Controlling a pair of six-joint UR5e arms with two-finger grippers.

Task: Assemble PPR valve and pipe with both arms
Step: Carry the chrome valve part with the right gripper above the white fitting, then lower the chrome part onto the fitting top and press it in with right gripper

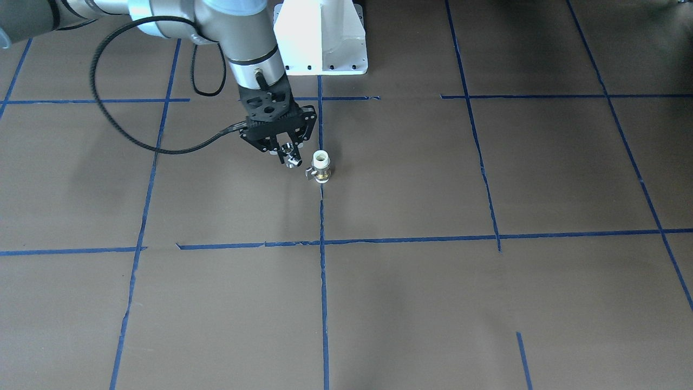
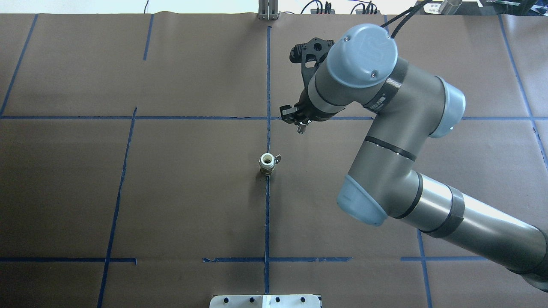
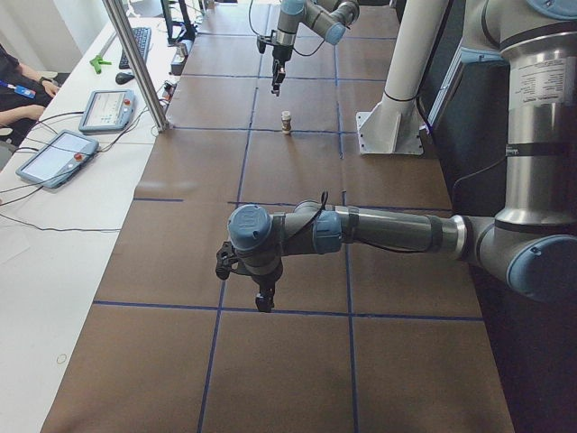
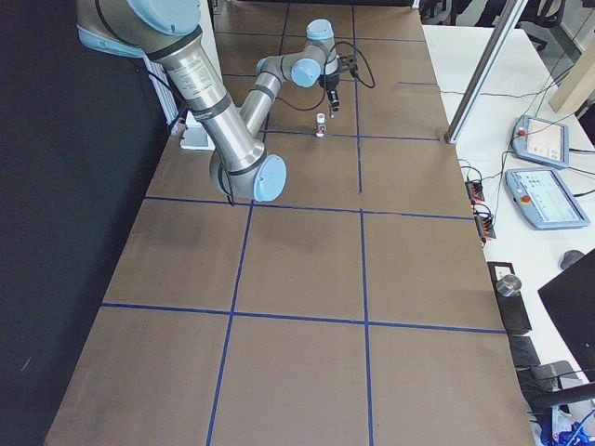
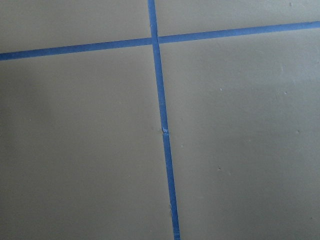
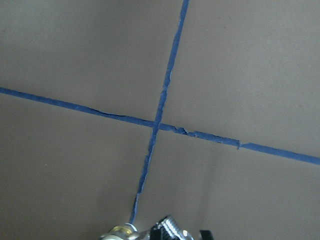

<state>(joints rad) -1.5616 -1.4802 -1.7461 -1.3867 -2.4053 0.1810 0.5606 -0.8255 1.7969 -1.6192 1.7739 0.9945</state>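
Observation:
The PPR valve (image 1: 321, 167) stands upright on the brown table, white end up, its small lever to one side. It also shows in the overhead view (image 2: 267, 164) and small in both side views (image 3: 287, 122) (image 4: 321, 124). My right gripper (image 1: 291, 158) (image 2: 301, 125) is shut on the chrome pipe (image 1: 293, 160) and holds it above the table, close beside the valve and not touching it. The pipe's end shows at the bottom of the right wrist view (image 6: 170, 231). My left gripper (image 3: 263, 299) hangs over bare table far from the valve. I cannot tell if it is open or shut.
The white pedestal base (image 1: 320, 38) stands just behind the valve. Blue tape lines (image 2: 267, 85) cross the brown table cover. Operator tablets (image 3: 56, 155) and a metal post (image 3: 135, 63) stand along the white side bench. The left wrist view shows only table and tape.

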